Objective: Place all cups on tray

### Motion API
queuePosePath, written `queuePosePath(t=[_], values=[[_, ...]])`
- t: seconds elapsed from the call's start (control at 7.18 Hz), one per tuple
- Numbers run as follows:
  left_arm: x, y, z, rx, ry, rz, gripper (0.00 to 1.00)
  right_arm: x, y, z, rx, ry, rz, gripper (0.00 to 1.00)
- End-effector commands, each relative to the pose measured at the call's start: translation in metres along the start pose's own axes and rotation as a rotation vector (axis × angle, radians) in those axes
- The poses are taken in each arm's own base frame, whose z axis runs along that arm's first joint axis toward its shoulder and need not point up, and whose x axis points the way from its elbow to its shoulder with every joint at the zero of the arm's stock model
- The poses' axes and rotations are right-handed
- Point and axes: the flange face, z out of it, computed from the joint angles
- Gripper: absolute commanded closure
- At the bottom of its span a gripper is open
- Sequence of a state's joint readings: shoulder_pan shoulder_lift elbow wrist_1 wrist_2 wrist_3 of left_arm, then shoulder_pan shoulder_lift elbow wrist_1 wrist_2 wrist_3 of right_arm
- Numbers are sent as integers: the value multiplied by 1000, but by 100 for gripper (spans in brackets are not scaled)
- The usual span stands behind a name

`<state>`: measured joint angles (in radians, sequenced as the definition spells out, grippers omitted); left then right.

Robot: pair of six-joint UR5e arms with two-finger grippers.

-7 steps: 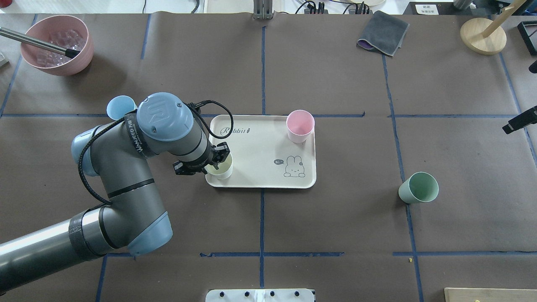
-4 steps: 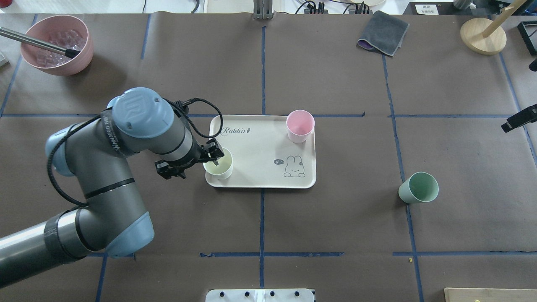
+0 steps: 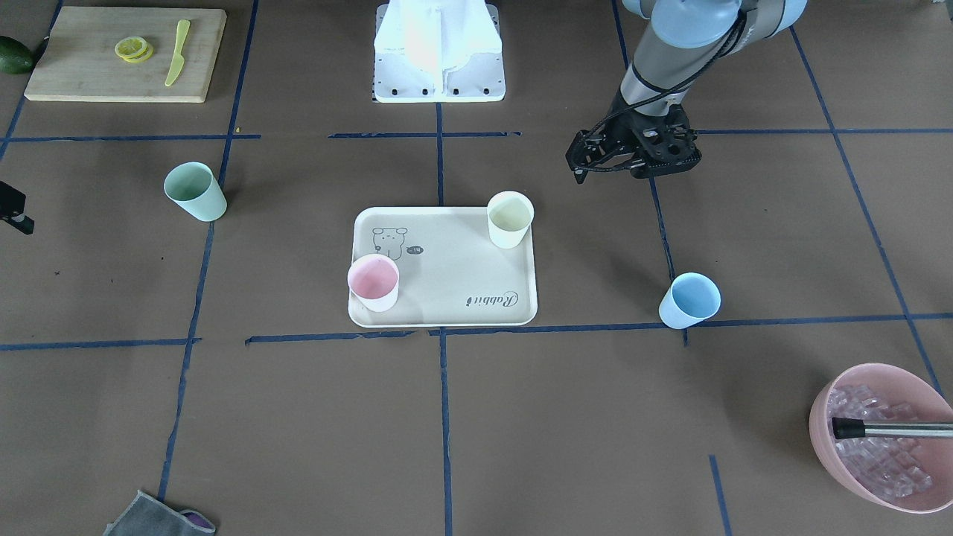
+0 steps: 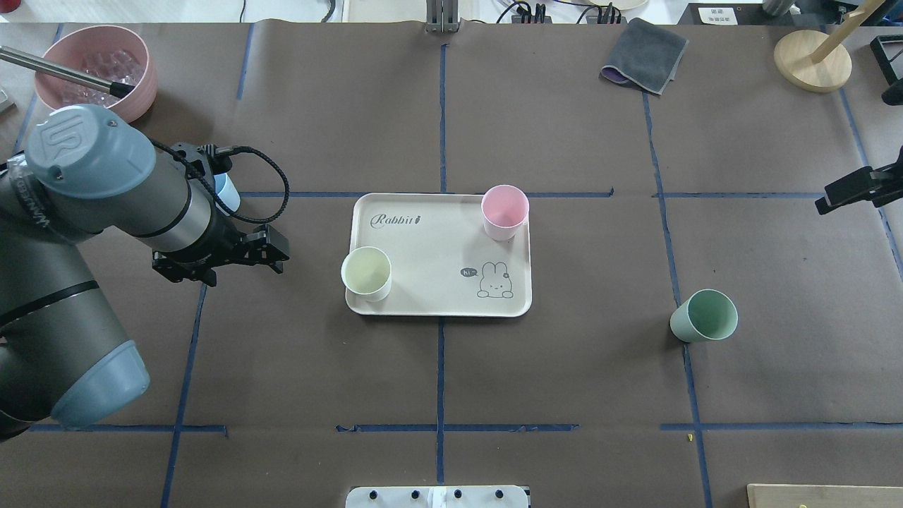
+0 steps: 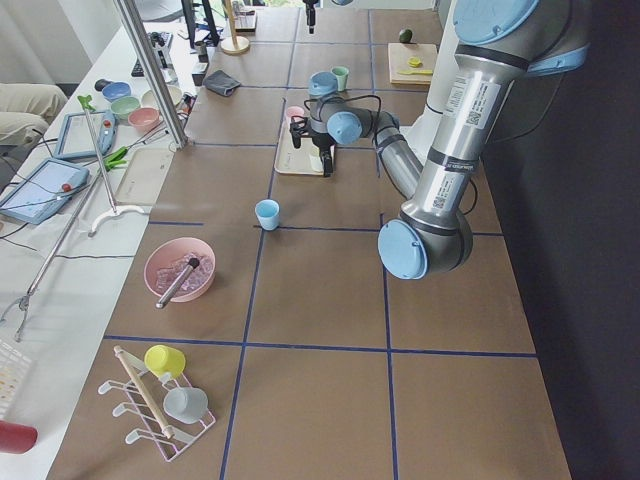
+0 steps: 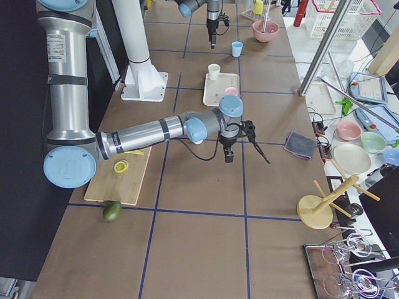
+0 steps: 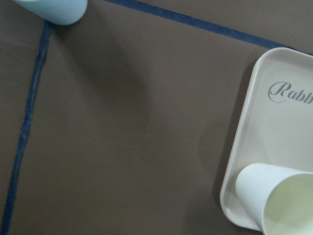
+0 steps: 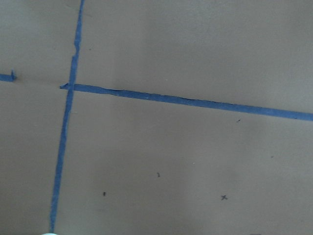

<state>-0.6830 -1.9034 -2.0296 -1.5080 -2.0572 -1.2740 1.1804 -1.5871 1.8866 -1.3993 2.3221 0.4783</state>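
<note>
Left arm (image 4: pixel 106 204) elbow-bent, fingers (image 4: pixel 275 248) apart and empty, near tray (image 4: pixel 437 240).

Bright, even lighting; soft shadows; wrist views perhaps blurry

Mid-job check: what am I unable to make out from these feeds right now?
- Blue cup: overhead view, mostly hidden behind the left arm.
- Right claw: overhead view, small and dark at the right edge, the rest cut off; open or shut unclear.
- Left claw: overhead and front-facing views, dark against its own wrist; finger gap unreadable.
</note>
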Motion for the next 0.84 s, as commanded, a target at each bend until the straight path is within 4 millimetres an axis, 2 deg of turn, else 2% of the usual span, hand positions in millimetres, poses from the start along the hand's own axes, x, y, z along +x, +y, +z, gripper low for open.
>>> queuePosePath(t=[0.0,0.14,0.42,0.7], values=[[-9,0,-2,0,-6,1,0,-67,37,6,17,-37,89,1],[-10,-1,-1,-1,-8,-1,0,-81,56,26,51,-55,109,1],[-10,0,-1,-2,-9,-3,0,-118,77,60,70,-35,127,1],[-11,-1,1,-2,-13,-5,0,-123,101,81,17,-12,97,1]])
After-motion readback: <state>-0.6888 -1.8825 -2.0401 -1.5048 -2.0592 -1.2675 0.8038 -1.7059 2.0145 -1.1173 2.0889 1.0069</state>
